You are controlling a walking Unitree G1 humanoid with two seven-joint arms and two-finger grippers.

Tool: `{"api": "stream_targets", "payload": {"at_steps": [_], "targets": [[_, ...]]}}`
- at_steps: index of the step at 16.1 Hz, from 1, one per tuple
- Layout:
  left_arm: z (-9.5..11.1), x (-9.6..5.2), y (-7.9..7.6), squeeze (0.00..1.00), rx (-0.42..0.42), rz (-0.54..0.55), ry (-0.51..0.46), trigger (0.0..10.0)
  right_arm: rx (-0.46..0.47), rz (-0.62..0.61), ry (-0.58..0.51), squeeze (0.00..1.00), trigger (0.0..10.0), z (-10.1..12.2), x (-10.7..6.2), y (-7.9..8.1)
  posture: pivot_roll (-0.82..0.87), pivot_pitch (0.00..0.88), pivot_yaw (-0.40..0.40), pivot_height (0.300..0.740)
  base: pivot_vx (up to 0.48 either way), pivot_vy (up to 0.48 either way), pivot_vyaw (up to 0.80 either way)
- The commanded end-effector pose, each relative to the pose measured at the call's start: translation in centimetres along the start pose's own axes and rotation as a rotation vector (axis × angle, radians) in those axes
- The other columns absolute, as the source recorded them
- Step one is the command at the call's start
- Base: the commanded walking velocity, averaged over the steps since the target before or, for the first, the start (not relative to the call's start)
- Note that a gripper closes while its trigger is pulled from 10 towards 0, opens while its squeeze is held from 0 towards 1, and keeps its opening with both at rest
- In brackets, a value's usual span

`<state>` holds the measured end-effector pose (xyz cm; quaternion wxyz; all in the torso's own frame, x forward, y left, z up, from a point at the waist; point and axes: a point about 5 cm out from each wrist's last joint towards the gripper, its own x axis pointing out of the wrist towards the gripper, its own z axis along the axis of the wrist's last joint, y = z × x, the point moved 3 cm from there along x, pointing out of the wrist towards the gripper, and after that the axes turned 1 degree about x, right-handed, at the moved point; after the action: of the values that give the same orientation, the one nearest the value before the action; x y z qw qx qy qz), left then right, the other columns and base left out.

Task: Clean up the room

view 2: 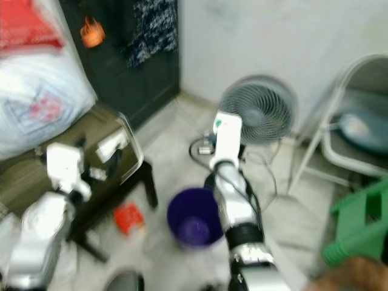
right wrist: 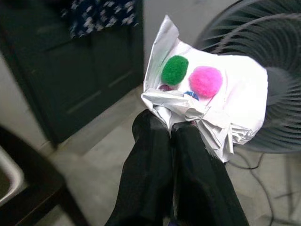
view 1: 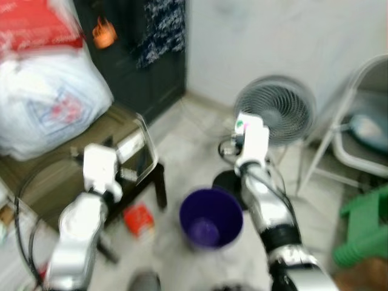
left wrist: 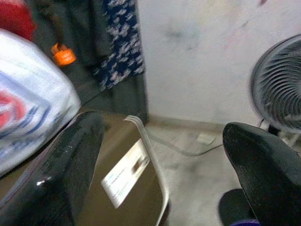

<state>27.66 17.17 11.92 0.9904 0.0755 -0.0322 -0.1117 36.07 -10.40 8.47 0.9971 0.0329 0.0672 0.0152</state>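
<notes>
A purple bin (view 1: 211, 217) stands on the floor between both silver arms (fan (view 1: 276, 109) behind).

Both eye views are smeared by motion blur, with edges softened everywhere; the fan (view 1: 276, 109) grille and white bag (view 1: 48, 100) are left hazy. Even, soft indoor light is cast, and the wall (view 1: 273, 42) is rendered pale. Glare is caught on the table (view 1: 147, 142) rim. The paper (right wrist: 207, 101) is shown sharply, brightly lit, against a blurred dark door (right wrist: 80, 66).
</notes>
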Motion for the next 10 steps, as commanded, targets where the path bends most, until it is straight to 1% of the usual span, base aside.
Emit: {"api": "stream_targets", "payload": {"at_steps": [1,3,7,8,10], "targets": [[0.6,0.2,-0.3,0.0,0.012,-0.013,-0.016,10.0,-0.001,-0.008,-0.01,0.0,10.0,0.5,0.3,-0.3,0.09,0.024,-0.027,0.74,0.0,0.0,-0.49],[0.6,0.2,-0.3,0.0,0.013,-0.006,-0.015,10.0,-0.001,-0.003,-0.01,0.0,10.0,0.6,0.4,0.0,0.1,0.024,-0.031,0.74,0.0,0.0,0.0],[0.9,0.3,-0.3,0.0,0.035,-0.002,-0.026,10.0,0.001,-0.029,0.009,0.0,10.0,0.4,0.4,-0.2,0.1,0.023,-0.031,0.74,0.0,0.0,0.0],[1.2,0.5,-0.5,0.0,0.034,-0.02,-0.036,10.0,0.05,-0.075,0.065,0.0,10.0,-0.2,0.4,-0.6,0.1,0.03,-0.029,0.74,0.0,0.0,0.0],[2.0,0.6,-0.9,0.0,0.042,-0.064,-0.058,10.0,0.089,-0.156,0.154,0.0,10.0,-1.4,0.1,-1.5,0.09,0.058,-0.019,0.74,0.0,0.0,0.0]]}}
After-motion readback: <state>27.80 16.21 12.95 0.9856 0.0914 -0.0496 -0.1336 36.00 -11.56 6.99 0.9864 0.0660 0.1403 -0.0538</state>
